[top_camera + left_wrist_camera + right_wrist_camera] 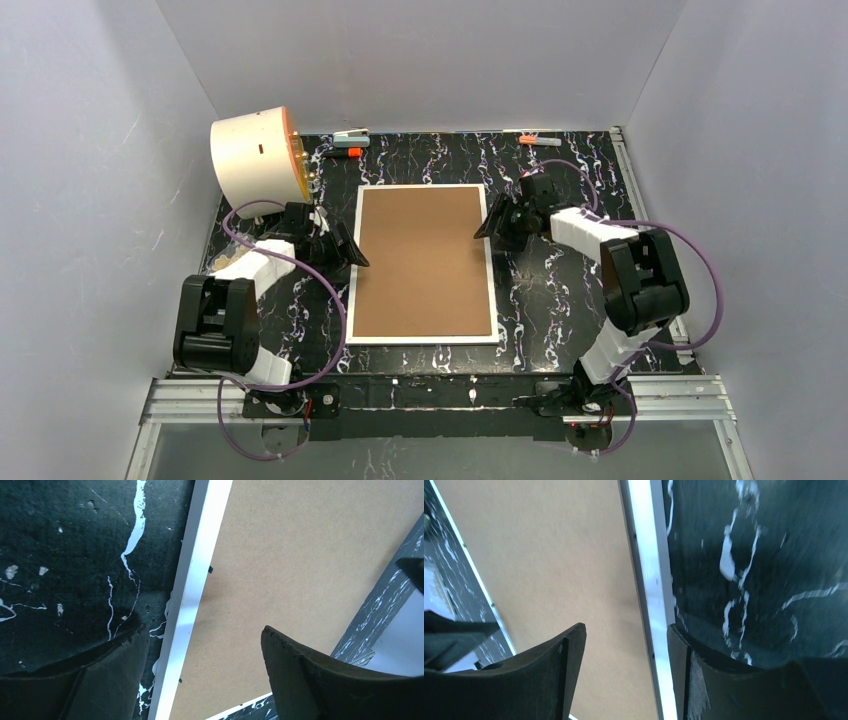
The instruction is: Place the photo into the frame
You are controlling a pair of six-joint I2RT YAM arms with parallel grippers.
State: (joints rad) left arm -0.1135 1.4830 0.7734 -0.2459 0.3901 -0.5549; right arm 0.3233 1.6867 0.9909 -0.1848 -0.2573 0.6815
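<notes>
Frame [423, 262] lies brown back up on the marbled table [560, 290]. Left gripper [345, 250] and right gripper [488, 228] have fingers apart, straddling its side edges. Cream drum [252, 155] back-left, markers [350, 150] along the back edge.

— What's the back of the frame [424, 262] made of?
— Brown fibreboard, matt and faintly grainy. Its edge is smooth white with a slight sheen. It could be plastic or painted wood, I can't tell which.
— And the table [560, 300]?
— Black with white marble veining. It has a low sheen and looks slightly textured up close.
— The fingers [320, 680]?
— Matt black, looks like plastic, rough along the edges.
— The rail [185, 398] in front?
— Bare silvery metal. The walls [100, 200] are plain, matt, pale grey.
</notes>
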